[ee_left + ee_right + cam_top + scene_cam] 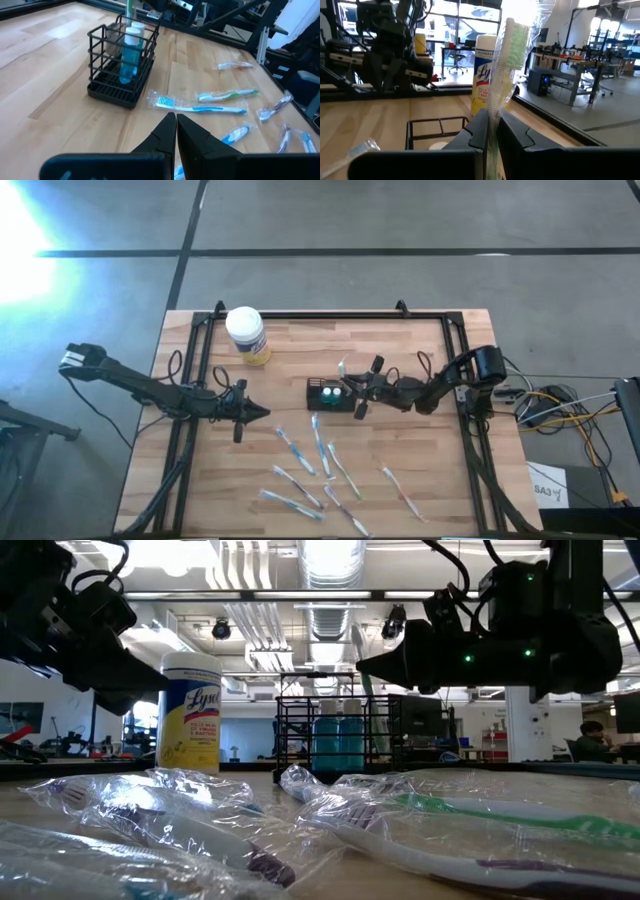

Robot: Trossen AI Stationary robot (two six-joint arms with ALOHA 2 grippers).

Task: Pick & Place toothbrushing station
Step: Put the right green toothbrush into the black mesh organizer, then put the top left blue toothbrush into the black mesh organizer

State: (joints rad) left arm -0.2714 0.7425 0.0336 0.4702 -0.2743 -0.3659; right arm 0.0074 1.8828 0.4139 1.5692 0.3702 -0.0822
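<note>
Right hand [352, 387] pinching wrapped toothbrush [509, 65] upright, just beside and above toothbrushing station [330, 394], clearly nearer; left hand [262, 413] pressed together, well apart.

**Wrapped toothbrush pinched above the holder**

The right gripper [491, 131] clamps a plastic-wrapped green toothbrush [508, 65], standing upright. Just beyond the fingertips lies the black wire holder [438, 132]. Behind the holder stands a yellow jar [483, 75]; the left arm [385, 47] is farther off.
</note>
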